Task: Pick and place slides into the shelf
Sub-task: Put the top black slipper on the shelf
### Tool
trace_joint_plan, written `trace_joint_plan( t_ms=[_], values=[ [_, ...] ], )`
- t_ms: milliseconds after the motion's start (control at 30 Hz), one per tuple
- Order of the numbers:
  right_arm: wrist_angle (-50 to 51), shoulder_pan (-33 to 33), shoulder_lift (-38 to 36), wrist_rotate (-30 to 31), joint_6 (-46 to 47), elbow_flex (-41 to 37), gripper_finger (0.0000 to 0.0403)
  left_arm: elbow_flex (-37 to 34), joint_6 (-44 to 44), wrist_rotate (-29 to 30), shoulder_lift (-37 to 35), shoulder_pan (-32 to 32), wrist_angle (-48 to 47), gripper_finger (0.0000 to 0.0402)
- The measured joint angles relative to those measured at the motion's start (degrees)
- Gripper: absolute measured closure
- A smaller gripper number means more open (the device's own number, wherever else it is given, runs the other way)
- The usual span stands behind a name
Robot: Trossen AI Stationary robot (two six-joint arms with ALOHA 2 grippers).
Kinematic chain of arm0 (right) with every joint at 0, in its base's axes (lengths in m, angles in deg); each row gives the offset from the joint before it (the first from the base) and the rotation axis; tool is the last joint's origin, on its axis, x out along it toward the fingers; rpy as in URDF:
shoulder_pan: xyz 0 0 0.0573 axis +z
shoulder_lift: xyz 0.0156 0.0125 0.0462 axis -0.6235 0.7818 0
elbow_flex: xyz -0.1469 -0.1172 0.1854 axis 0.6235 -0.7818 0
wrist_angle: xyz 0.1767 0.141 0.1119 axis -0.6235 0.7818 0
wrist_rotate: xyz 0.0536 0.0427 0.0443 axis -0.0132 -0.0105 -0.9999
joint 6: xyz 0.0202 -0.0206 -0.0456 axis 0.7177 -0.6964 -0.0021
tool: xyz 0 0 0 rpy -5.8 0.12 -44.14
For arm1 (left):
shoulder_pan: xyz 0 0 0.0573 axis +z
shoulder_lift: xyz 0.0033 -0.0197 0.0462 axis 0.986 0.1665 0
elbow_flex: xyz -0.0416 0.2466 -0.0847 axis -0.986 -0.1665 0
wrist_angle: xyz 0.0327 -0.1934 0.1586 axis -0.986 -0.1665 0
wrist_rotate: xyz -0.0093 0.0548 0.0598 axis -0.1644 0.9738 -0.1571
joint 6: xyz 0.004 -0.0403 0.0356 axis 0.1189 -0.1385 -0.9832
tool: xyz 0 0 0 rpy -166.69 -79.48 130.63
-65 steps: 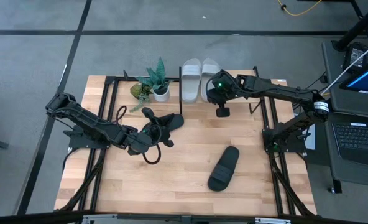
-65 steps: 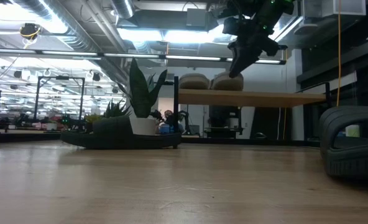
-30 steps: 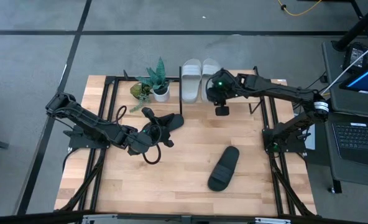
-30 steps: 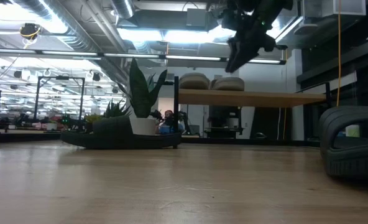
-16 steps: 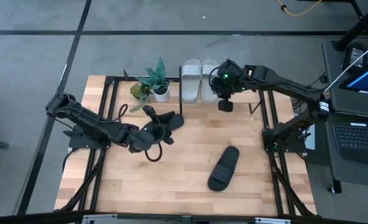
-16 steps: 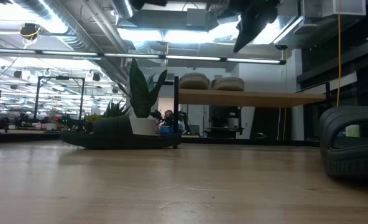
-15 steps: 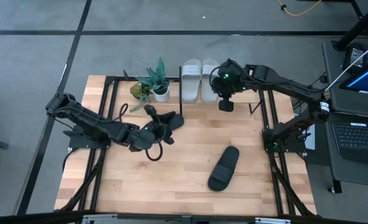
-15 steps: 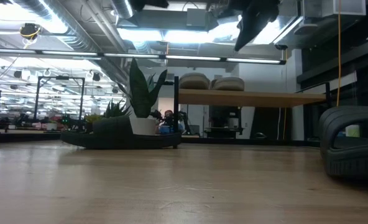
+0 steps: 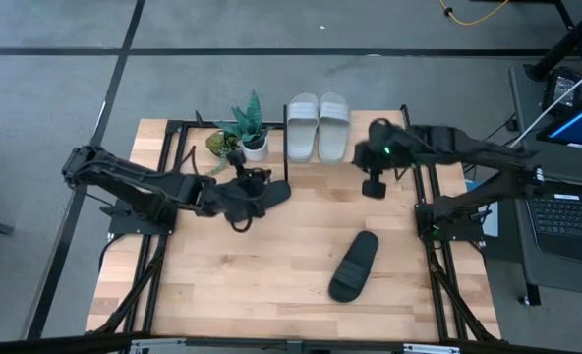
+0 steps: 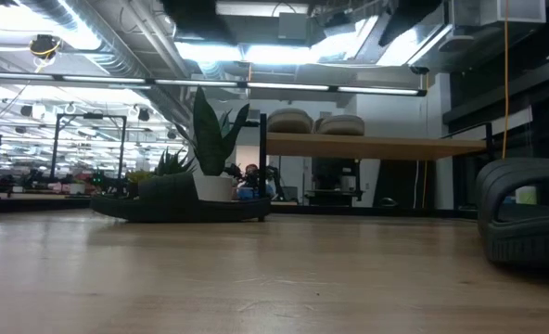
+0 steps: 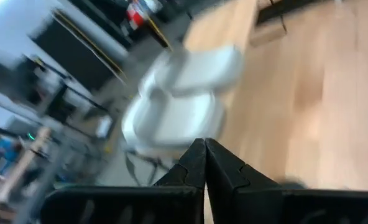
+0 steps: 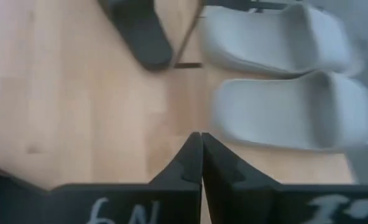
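Up at the far edge of the table [image 9: 271,265], two pale grey-white slides [image 9: 318,126] sit side by side on the shelf [image 9: 389,133], whose light wooden top board rests on thin black metal uprights; in the low view the pair [image 10: 313,122] shows as two smooth rounded humps on that board [image 10: 386,145]. Their moulded soles and wide single straps look matte and soft-edged. One black slide [image 9: 354,265] lies flat on the pale, plank-grained wood toward the near right, its strap ribbed and its toe pointing toward the near left. Another black slide [image 9: 261,194] lies left of centre, just near of a small potted plant [image 9: 247,128] with spiky green leaves in a white pot. The left gripper [image 9: 240,185] is raised well above that slide, and its wrist view shows the dark fingers [image 11: 193,168] pressed together with nothing between them. The right gripper [image 9: 374,185] hovers above the shelf's right part, right of the pale pair, its fingers [image 12: 193,162] likewise closed and empty.
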Motion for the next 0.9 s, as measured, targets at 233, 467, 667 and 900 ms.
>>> trace_joint_plan(
  t_ms=[233, 467, 667, 900],
  values=[
    [-19.9, 9.4, -10.0, 0.0, 7.6, -21.3, 0.0399, 0.0, 4.3, -9.2, -1.1, 1.4, -13.2, 0.0401],
    [-45.5, 16.1, -12.9, 0.0, 9.4, -39.2, 0.0399, 0.0, 6.1, -13.6, -1.1, 1.4, -17.9, 0.0401],
    [-63.5, 19.2, -12.5, 0.0, 9.5, -49.7, 0.0399, 0.0, 11.5, -15.3, -1.1, 1.4, -28.8, 0.0401],
    [-78.2, 20.6, -12.5, 0.0, 10.1, -57.8, 0.0394, -2.5, 17.8, -16.2, -1.1, -2.0, -35.3, 0.0401]
  ],
)
